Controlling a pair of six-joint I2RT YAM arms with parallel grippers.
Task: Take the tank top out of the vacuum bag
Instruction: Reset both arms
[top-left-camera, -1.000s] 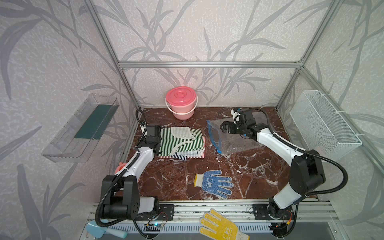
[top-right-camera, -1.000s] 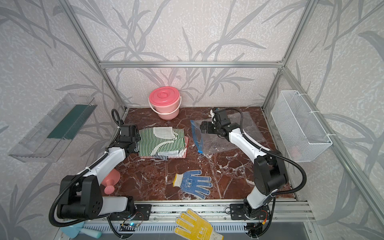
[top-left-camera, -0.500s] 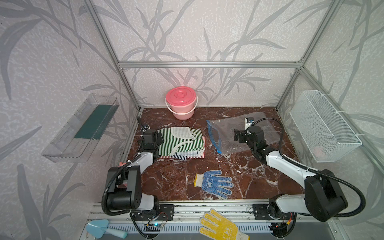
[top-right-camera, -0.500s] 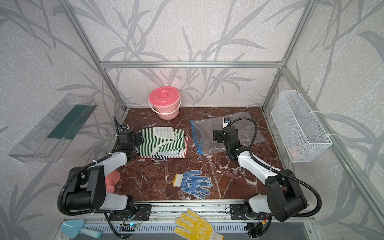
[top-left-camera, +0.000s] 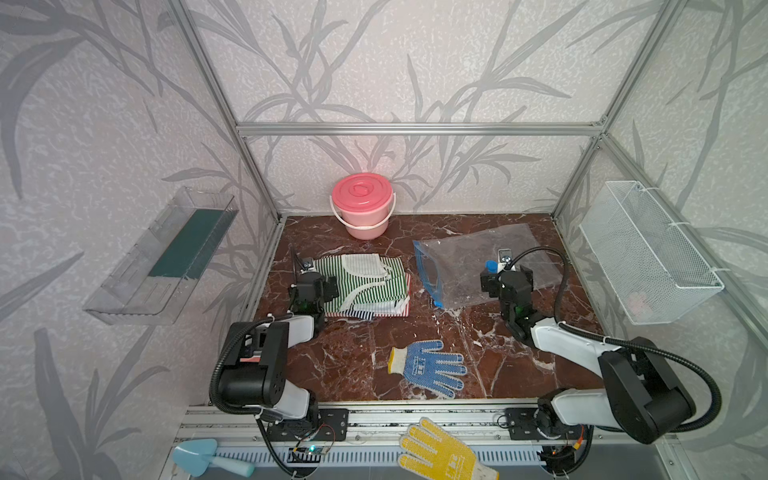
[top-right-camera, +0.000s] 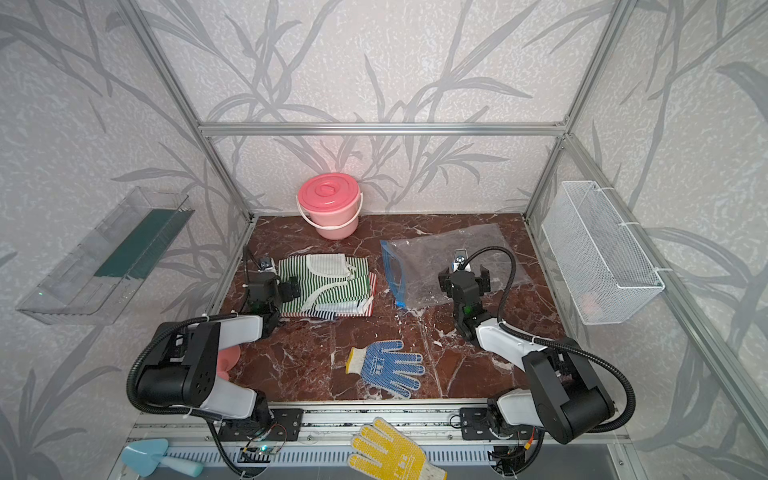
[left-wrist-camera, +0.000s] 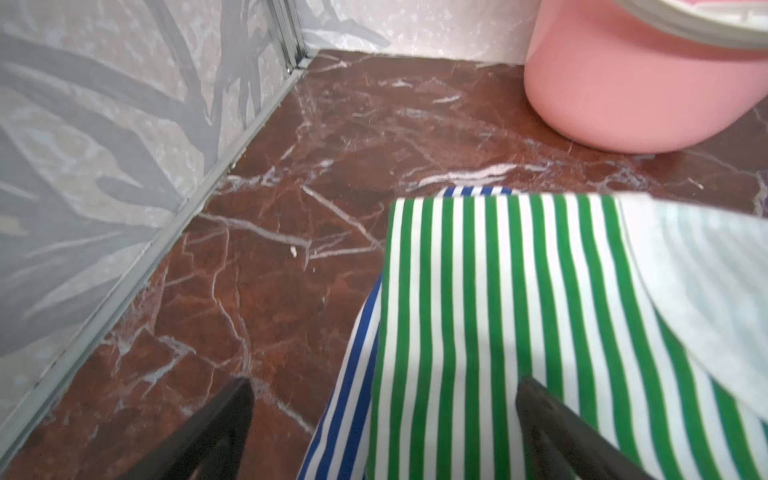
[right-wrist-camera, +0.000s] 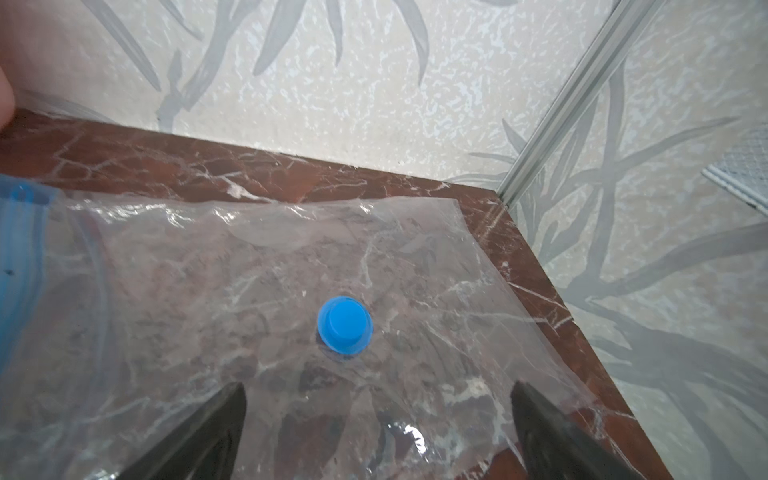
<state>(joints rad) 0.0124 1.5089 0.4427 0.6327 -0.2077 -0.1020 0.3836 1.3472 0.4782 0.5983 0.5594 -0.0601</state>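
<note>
Green-striped tank top sits folded on the table, just beside the flat vacuum bag. Left claw gapes over its edge, right claw spread wide near the bag's blue valve cap. Both arms reach low.

Both top views are looking down from high above the near edge, facing the far wall and taking in the whole table, so they are sharing nearly all of it. The left wrist camera is sitting low and close over the far left part, facing the far wall and catching the tank top and pink bucket. The right wrist camera is hovering close over the vacuum bag, facing the far right corner. Both top views are showing these things too.
</note>
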